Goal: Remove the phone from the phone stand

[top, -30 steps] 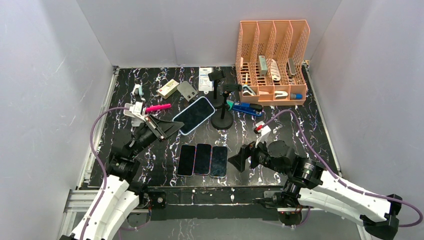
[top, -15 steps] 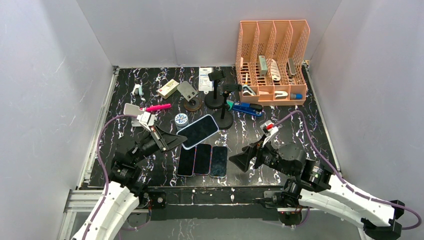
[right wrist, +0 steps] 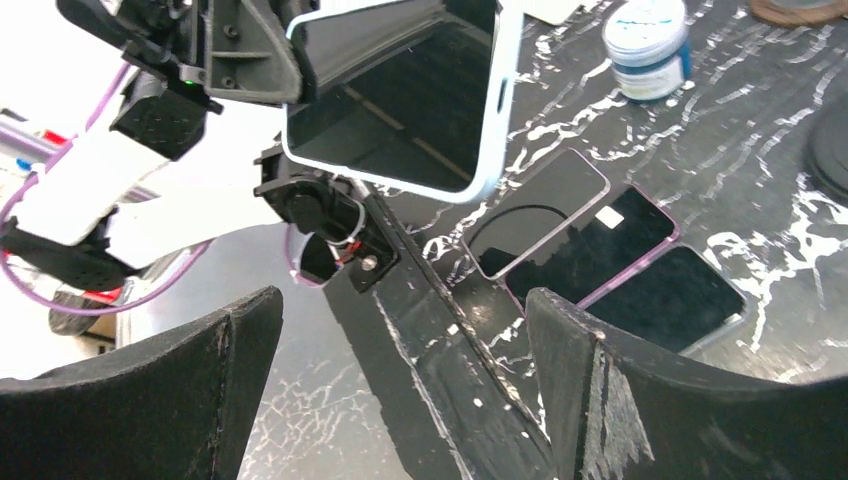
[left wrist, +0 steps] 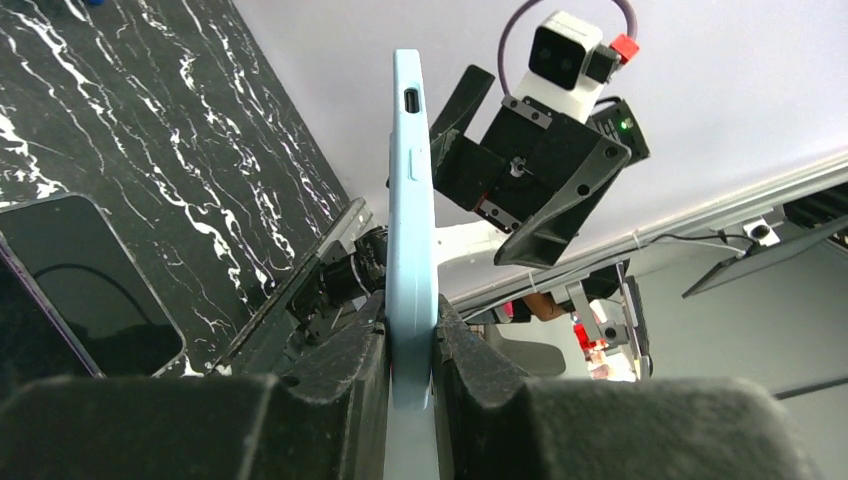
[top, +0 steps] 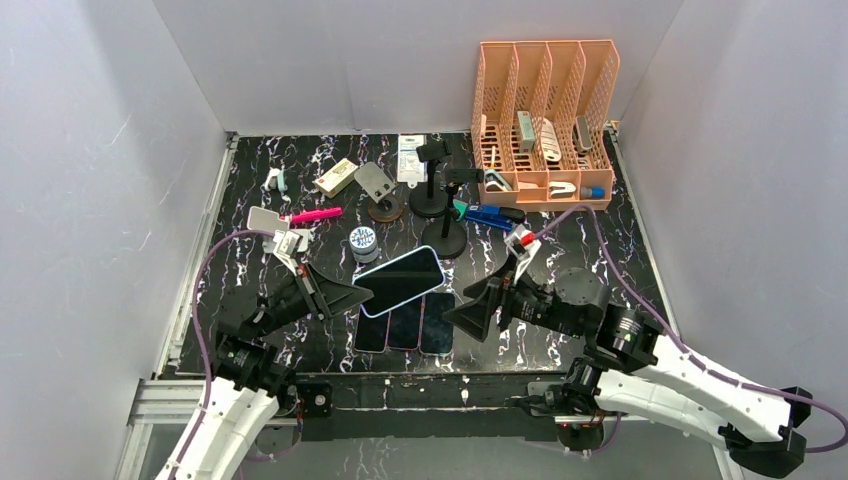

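Carried toward 7 o'clock from the black round-based phone stand (top: 446,238), the pale-blue-cased phone (top: 400,280) now hangs over three dark phones (top: 405,322), clamped by one end in the left gripper (top: 352,297). At its 4 o'clock the right gripper (top: 470,312) gapes wide. Such an end-only pinch could let the phone pivot and drop onto them.

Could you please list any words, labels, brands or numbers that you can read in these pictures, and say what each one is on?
No text can be read in any view.
Round tin: blue label, print blurred.
White packet: print too small to read.
Phone: dark screen, no marking shows.
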{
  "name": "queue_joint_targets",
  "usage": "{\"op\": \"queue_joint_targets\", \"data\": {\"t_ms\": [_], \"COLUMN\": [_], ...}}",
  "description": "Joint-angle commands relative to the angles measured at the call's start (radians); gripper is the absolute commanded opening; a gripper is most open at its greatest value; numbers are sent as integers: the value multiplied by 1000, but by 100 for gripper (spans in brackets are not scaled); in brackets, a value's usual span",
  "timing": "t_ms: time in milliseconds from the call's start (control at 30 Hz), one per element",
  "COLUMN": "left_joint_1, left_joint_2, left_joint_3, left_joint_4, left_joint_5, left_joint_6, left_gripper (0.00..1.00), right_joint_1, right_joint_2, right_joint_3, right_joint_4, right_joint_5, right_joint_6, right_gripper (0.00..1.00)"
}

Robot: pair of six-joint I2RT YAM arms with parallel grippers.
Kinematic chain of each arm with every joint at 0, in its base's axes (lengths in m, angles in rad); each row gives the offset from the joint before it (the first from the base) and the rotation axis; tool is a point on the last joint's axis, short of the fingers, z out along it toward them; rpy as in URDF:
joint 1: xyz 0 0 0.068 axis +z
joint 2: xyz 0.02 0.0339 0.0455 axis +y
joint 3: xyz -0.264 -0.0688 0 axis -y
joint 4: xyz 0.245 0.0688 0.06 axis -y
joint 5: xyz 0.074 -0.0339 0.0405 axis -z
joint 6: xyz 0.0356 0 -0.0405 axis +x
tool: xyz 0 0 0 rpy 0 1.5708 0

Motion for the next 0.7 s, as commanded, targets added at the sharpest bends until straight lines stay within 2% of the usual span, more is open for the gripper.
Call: {"op": "queue_joint_targets", "data": {"t_ms": [0, 467, 667], "left_joint_1": [-5, -5, -6], "left_joint_2": [-34, -75, -88], "left_joint_3": [53, 77, 75], "left_joint_4": [85, 92, 114], "left_joint_5": [37, 53, 64], "left_joint_6": [-5, -19, -33], "left_gripper": [0, 0, 0], "right_joint_1": [0, -22, -61], "right_joint_2": [52, 129, 135], "right_joint_3": [65, 99, 59], "right_joint_4": [162, 217, 326], "right_joint_5": [-117, -137, -248], "right_joint_6": [1, 15, 13], "right_gripper": [99, 99, 99]}}
